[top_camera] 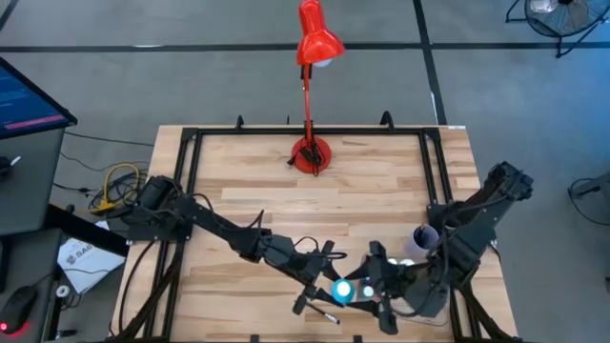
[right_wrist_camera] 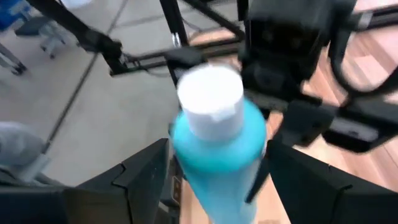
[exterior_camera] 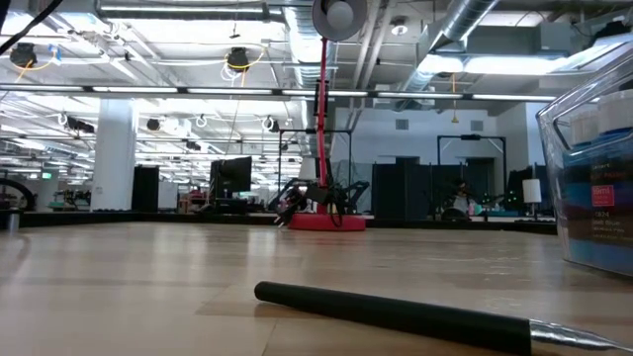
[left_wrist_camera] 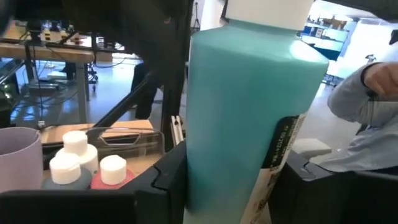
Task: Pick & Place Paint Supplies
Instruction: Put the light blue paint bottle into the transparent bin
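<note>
A teal paint bottle with a white cap stands upright between both grippers, over the table's near edge. My left gripper reaches in level from the left and is shut on it. My right gripper comes slanting down from the right, open, with one finger on each side of the bottle's upper body. A dark paintbrush lies flat on the wood. Other white-capped bottles stand in the clear tray. My left gripper pinches the bottle's lower body between its two fingers. It comes level from the table's left side. The bottle stands upright in the hold, cap up. Whether my right gripper's fingers touch the bottle I cannot tell.
The clear tray and a lilac cup stand at the near right. A red desk lamp stands at the far middle. A dark brush lies below the grippers. A person's grey sleeve shows beyond the table.
</note>
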